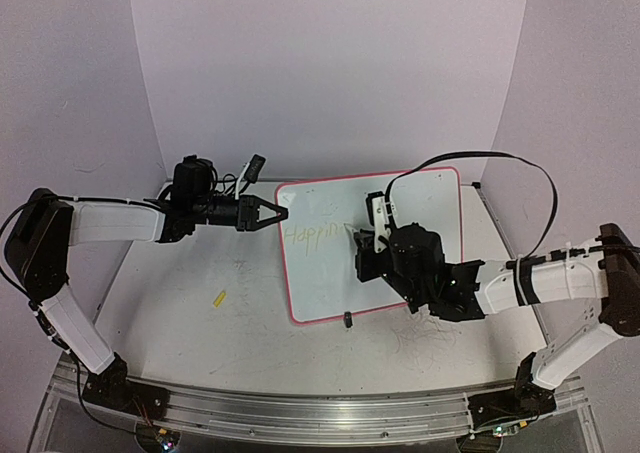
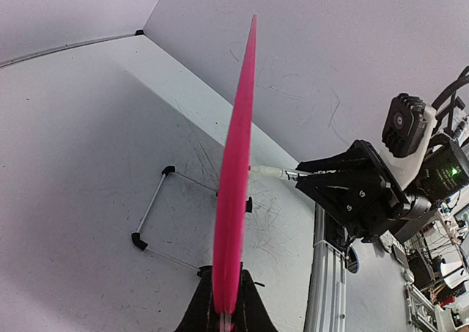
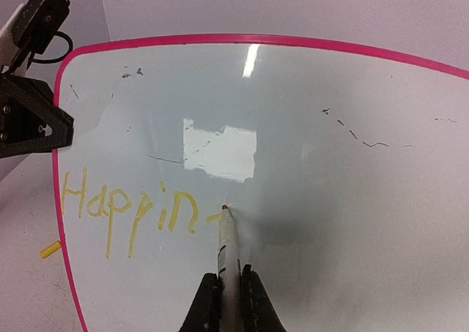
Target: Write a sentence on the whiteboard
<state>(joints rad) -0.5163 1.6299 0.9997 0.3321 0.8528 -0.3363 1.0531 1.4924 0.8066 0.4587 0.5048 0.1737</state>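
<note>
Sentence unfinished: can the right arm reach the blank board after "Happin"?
Probably yes: the right gripper has the marker tip on the whiteboard just past the sentence, and nothing blocks the board beyond.

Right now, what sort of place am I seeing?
Probably a robotics lab bench: a scuffed white tabletop inside pale wall panels, an aluminium rail carrying two arms, the right gripper holding a white marker to a pink-rimmed whiteboard that the left gripper clamps.

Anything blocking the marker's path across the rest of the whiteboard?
Nothing visible. The marker in the right gripper touches just right of "Happin"; the whiteboard beyond is bare except faint scuffs. The left gripper clamps the left edge, off the line.
</note>
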